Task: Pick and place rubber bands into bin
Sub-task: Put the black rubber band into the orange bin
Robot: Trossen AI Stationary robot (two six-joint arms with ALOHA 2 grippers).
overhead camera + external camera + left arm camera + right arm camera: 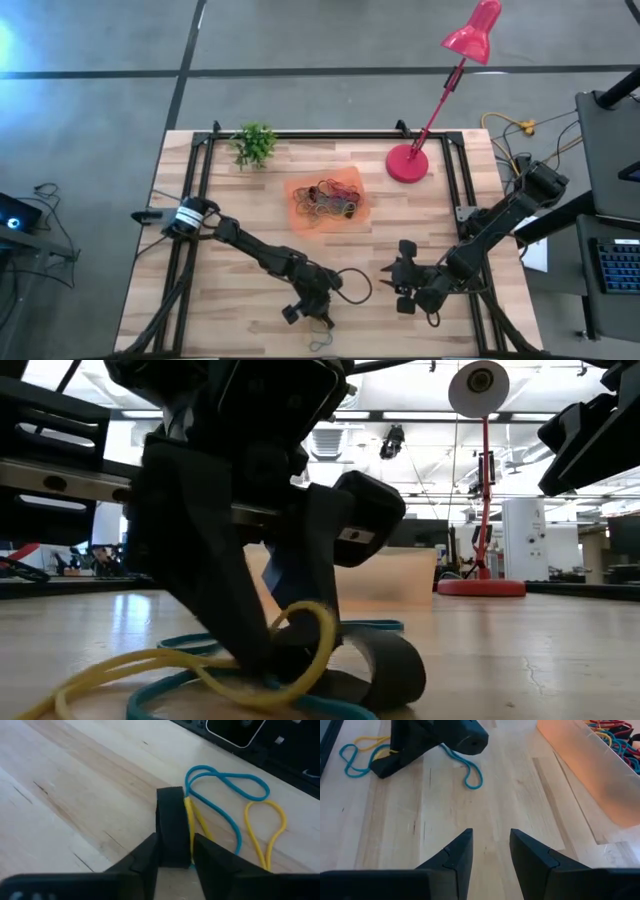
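My left gripper [312, 316] is down at the table near its near edge, closing on a wide black rubber band [171, 822]. A yellow band [265, 827] and a blue band [225, 795] lie tangled on the wood beside it. The orange bin [300, 215] sits farther back at mid-table, holding a heap of mixed-colour bands [330, 198]. My right gripper [400, 285] hovers open over bare wood right of the left one, its fingers [462, 852] pointing toward the left gripper [427, 742]. My left gripper has the wide black band [172, 840] between its two fingers, not yet pinched, coming from above and slanting down. A strand of the yellow band [190, 815] runs along the black one at the fingers; whether it is between them too, I cannot tell. In the low view the black loop [390, 665] rests on the table.
A red desk lamp stands on its round base [407, 163] at the table's far right. A small green plant [254, 145] stands at the far left. A black frame rail [195, 200] runs around the tabletop. Bare wood lies between the grippers and the bin.
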